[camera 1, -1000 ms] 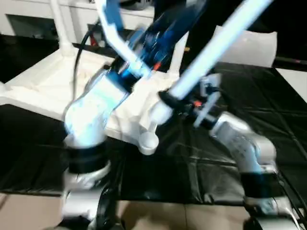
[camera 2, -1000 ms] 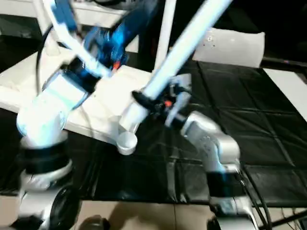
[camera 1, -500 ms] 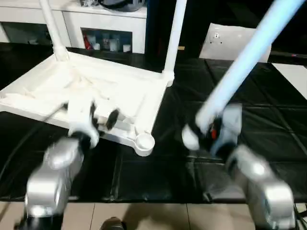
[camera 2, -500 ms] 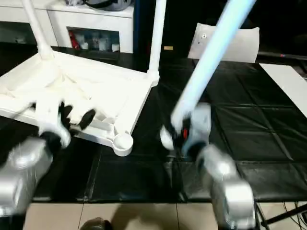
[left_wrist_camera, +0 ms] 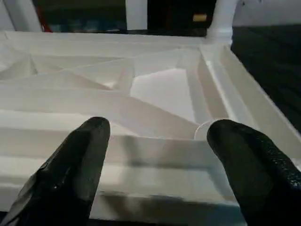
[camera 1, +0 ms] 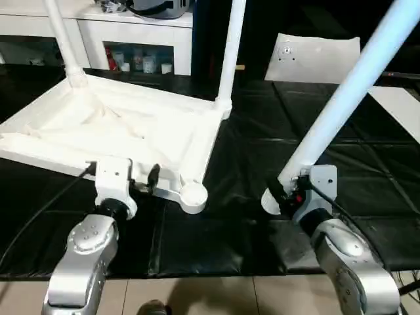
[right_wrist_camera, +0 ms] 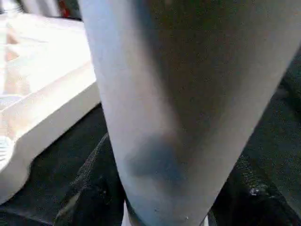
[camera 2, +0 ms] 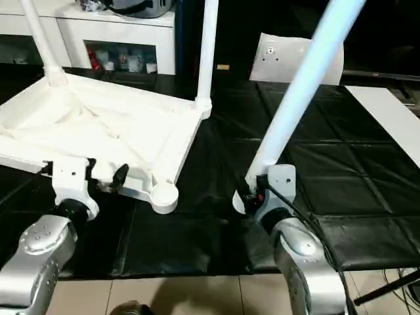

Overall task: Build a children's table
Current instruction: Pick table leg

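Observation:
The children's table lies upside down on the black mat, its ribbed underside (camera 1: 131, 128) facing up. Two white legs (camera 1: 228, 56) stand in its far corner sockets. The near right corner socket (camera 1: 192, 194) is empty. My left gripper (camera 1: 134, 182) hovers at the table's near edge, left of that socket. In the left wrist view its fingers (left_wrist_camera: 77, 157) stand wide apart and open, with the edge rib just beyond them. My right gripper (camera 1: 283, 193) is shut on the thick end of a third leg (camera 1: 344, 88), which slants up to the right, a little right of the empty socket.
A white cabinet with glass doors (camera 1: 141, 49) stands behind the table. A flat white panel with a small round fitting (camera 1: 315, 56) leans at the back right. The black mat (camera 1: 256, 131) ends near me, with tiled floor (camera 1: 216, 295) below.
Both arms have come down from raised positions. The left gripper dropped to the table's near edge. The right gripper carried the leg's thick end rightward, away from the empty socket.

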Tool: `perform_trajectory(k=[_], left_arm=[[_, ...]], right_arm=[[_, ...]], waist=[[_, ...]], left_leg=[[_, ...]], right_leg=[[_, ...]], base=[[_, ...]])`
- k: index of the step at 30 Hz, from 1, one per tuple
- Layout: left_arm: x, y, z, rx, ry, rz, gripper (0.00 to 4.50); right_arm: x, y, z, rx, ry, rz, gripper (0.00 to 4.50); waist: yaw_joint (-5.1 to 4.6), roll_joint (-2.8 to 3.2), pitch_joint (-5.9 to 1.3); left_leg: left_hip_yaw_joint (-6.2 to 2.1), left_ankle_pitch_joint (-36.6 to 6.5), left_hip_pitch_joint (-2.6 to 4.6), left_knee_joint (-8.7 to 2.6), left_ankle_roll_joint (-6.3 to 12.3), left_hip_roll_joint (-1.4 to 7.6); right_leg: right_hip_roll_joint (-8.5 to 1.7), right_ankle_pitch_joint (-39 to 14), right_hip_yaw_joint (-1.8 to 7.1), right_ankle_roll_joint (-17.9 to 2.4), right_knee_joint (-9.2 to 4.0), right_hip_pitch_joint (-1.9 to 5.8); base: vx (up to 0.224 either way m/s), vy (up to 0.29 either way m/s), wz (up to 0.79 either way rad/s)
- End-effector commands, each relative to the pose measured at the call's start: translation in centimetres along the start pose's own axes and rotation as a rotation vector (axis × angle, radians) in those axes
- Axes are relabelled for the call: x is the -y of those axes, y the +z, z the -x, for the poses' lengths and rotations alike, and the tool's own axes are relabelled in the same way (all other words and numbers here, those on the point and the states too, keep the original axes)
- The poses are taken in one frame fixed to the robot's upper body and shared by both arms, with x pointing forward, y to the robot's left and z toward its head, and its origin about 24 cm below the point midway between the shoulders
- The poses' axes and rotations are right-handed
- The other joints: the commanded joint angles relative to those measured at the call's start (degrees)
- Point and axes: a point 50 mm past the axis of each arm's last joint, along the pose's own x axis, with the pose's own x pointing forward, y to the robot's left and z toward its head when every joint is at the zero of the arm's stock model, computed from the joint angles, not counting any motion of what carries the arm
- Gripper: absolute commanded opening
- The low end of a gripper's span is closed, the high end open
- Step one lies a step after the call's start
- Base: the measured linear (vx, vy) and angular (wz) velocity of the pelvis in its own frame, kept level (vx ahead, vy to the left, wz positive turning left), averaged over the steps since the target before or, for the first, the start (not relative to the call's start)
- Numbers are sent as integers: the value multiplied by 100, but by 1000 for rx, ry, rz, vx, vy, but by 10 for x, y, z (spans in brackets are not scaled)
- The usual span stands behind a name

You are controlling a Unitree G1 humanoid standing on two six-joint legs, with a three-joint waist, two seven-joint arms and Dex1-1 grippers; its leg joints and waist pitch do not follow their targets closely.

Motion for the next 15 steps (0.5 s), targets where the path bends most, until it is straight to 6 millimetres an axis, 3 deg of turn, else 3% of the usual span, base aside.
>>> perform_trajectory(k=[1,2,3,4,5,6,7,8,9,10,11,12,13,14,15], left_arm=[[3,2,0,0,1,79,387],[3,2,0,0,1,79,387],[2,2,0,-4,16,78,387],[2,3,0,5,23,90,387],[2,3,1,10,20,91,387],[2,4,1,17,12,74,387],[2,4,1,21,12,72,387],[1,5,1,18,22,61,387],[0,5,0,21,23,60,387],[0,5,0,23,23,59,387],[-1,6,-1,16,21,44,387],[-1,6,-1,15,21,44,387],[-2,7,-2,17,21,46,387],[-2,8,-3,17,21,44,387],[-2,8,-3,17,21,44,387]], right_arm=[[-8,2,-3,10,59,6,188],[-8,2,-3,10,59,6,188],[-10,2,-3,10,71,11,188],[-11,2,-3,9,82,9,188],[-11,1,-3,8,85,5,188],[-10,1,-3,15,72,-14,188],[-8,1,-3,26,54,-22,188],[-4,1,-3,44,18,-48,188],[-1,1,-2,48,-4,-59,188],[0,1,-2,49,-18,-67,188],[2,0,-2,41,-31,-66,188],[3,-1,-1,38,-34,-62,188],[4,-2,0,33,-43,-55,188],[5,-2,0,34,-48,-54,188],[5,-2,0,34,-48,-54,188]], waist=[[-133,303,-314],[-174,338,-313],[-196,327,-292],[-164,313,-285],[-79,93,-255],[-8,-133,-222],[117,-155,-221],[87,-183,-188],[247,-207,-169],[381,-234,-173],[470,-173,-251],[472,-190,-244],[469,-15,-294],[375,176,-370],[375,176,-370]], left_leg=[[-892,-3142,224,-864,166,536],[-1112,-3344,311,-928,193,590],[-1453,-3464,400,-1025,352,602],[-1503,-3574,369,-1052,358,547],[-1108,-3266,-78,-849,387,-209],[-840,-2665,-179,-312,366,-495],[-364,-1124,99,874,200,-381],[-326,-827,-166,995,184,-291],[-166,-752,-174,791,182,-303],[-190,-943,-82,626,334,-178],[-197,-923,36,466,466,-66],[-171,-758,68,331,528,-61],[-153,-110,168,-53,573,93],[-377,256,459,-240,754,580],[-377,256,459,-240,754,580]], right_leg=[[-82,-748,-12,-1065,-36,161],[11,-840,5,-1080,161,107],[75,-1156,135,-1141,406,-10],[98,-1199,207,-1187,497,-57],[-211,-1276,608,-1413,-11,108],[-700,-1994,735,-1283,-547,18],[-1348,-3853,590,-649,-1182,-77],[-1432,-4027,600,-67,-1081,88],[-963,-3842,1105,382,-888,233],[-1061,-3157,1180,375,-748,405],[-1057,-2348,1177,-12,-680,466],[-905,-1817,1057,-215,-644,512],[-585,-776,642,-490,-529,474],[-367,66,400,-491,-295,276],[-367,66,400,-491,-295,276]], base=[[13,-30,28],[16,-57,51],[6,-102,54],[9,-207,90],[6,-180,68],[-51,-208,67],[-55,-183,42],[-55,-183,42],[6,-153,20],[3,-119,17],[3,-119,17],[-6,-66,9],[0,0,0],[0,0,0],[0,0,0]])
